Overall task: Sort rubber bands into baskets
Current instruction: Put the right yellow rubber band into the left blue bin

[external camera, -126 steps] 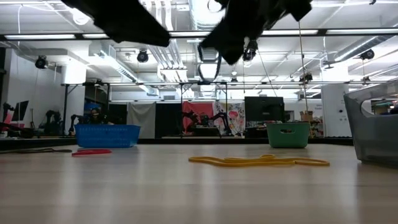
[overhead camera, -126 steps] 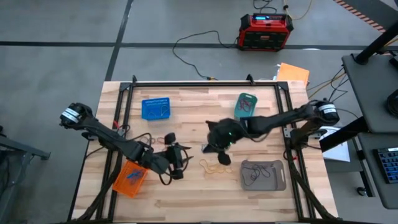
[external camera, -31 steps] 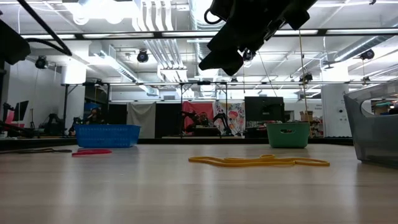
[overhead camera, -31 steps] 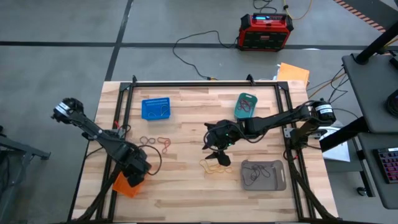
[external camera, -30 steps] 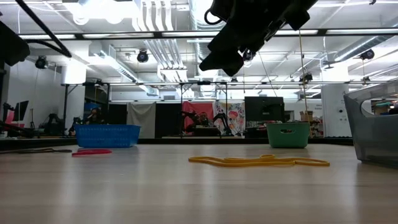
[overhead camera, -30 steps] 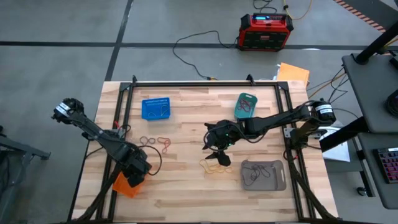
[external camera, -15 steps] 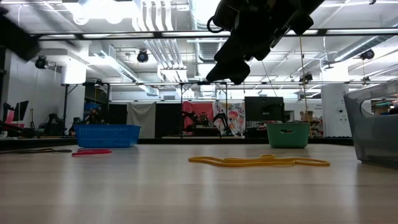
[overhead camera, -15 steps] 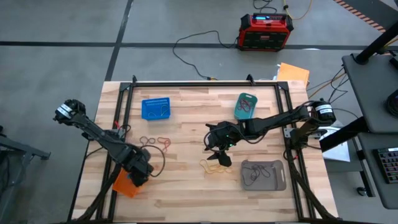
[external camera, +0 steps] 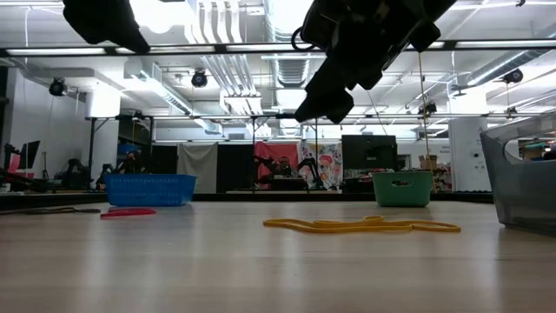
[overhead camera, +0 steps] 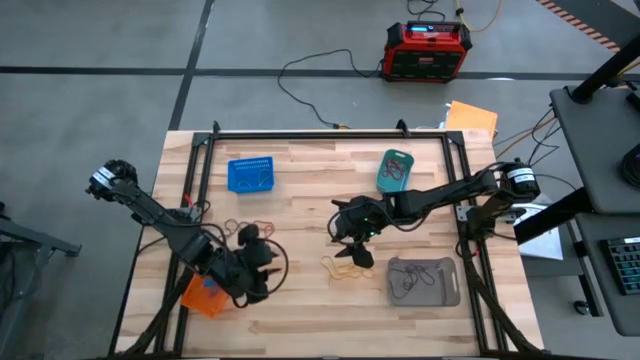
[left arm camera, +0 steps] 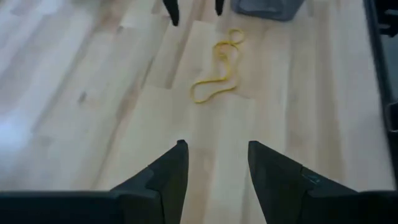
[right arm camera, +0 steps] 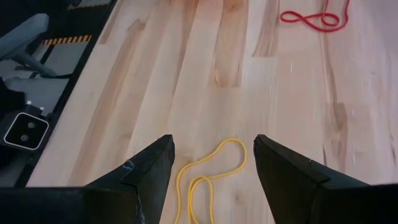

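Evidently poised for the next pick: right gripper [overhead camera: 352,247] spread empty just above the yellow rubber bands [overhead camera: 346,266] left of the grey basket [overhead camera: 424,281], left gripper [overhead camera: 262,262] likewise open beside the orange basket [overhead camera: 204,297].

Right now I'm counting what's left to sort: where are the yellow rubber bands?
In the high view the yellow rubber bands lie loose on the table's right half, just left of the grey basket and directly below the right pincer.
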